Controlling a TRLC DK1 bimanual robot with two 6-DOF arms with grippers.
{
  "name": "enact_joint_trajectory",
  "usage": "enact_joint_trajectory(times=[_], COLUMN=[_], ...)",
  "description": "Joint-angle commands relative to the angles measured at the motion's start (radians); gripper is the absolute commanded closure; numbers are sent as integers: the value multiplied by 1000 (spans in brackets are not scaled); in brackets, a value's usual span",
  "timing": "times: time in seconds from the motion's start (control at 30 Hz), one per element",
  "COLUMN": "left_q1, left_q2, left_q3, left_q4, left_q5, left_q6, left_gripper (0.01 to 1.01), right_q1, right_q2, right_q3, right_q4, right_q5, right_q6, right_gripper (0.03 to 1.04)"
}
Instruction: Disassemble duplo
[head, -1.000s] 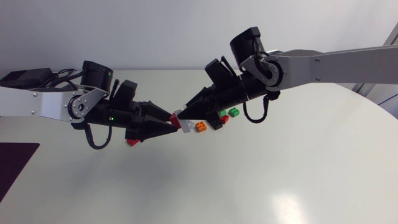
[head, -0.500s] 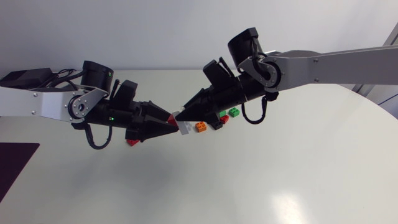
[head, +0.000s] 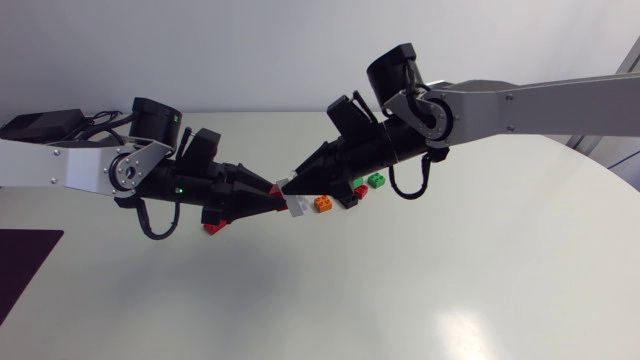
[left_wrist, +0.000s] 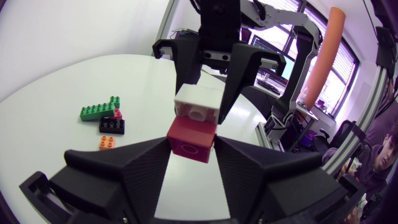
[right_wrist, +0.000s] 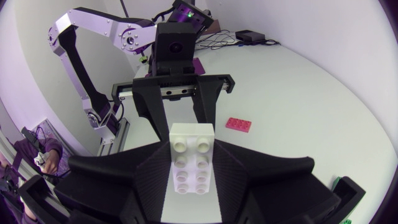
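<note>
**A:** Where's the duplo?

**B:** In the air, centre of the overhead frame and a bit left. A red brick (left_wrist: 191, 138) and a white brick (left_wrist: 198, 104) are pressed together. From the left wrist the white one sits on top of the red one.

**A:** Hands?

**B:** The left gripper (head: 270, 196) comes in from frame left, its fingers narrow and clamped on the red brick from both sides. The right gripper (head: 292, 183) comes down from the upper right and pinches the white brick the same way. The tips are nose to nose.

**A:** Anything blocking?

**B:** Overhead, the black tips cover most of the pair, so only a red sliver and a white corner show. From the right wrist the white brick hides the red one completely.

**A:** What's around?

**B:** There are loose bricks on the table (head: 480, 280), just right of centre, beside and under the right gripper.
- A green brick (head: 377, 180) lies farthest right.
- A small red brick (head: 360, 191) is next to it.
- A black brick (head: 347, 198) is partly hidden by the gripper.
- An orange brick (head: 323, 203) lies nearest the held pair.

From the left wrist the small red brick touches both the green and the black ones, and the orange one lies just apart.

**A:** Left side?

**B:** A flat red brick (head: 213, 227) lies on the table under the left gripper, half covered by it. A purple mat (head: 20, 265) sits at the lower-left edge, well apart.
</note>
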Motion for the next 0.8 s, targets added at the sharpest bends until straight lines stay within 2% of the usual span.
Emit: enact_joint_trajectory(times=[0.0,0.1,0.2,0.23,0.5,0.63,0.77], left_q1=[-6,-5,-3,-2,1,1,1], left_q2=[15,15,15,15,16,18,24], left_q3=[-10,-10,-10,-9,-9,-7,-3], left_q4=[-1,-1,-1,-1,0,3,5], left_q5=[23,29,31,31,31,31,29], left_q6=[20,20,20,19,20,25,25], left_gripper=[734,821,962,974,974,974,974], right_q1=[4,7,9,9,4,-6,-29], right_q2=[-17,-19,-19,-19,-20,-28,-23], right_q3=[-28,-28,-30,-30,-30,-33,-28], right_q4=[9,9,9,9,12,30,41], right_q5=[-4,-4,-4,-4,-2,59,70], right_q6=[1,3,1,1,1,3,9], right_gripper=[782,782,782,782,782,782,782])
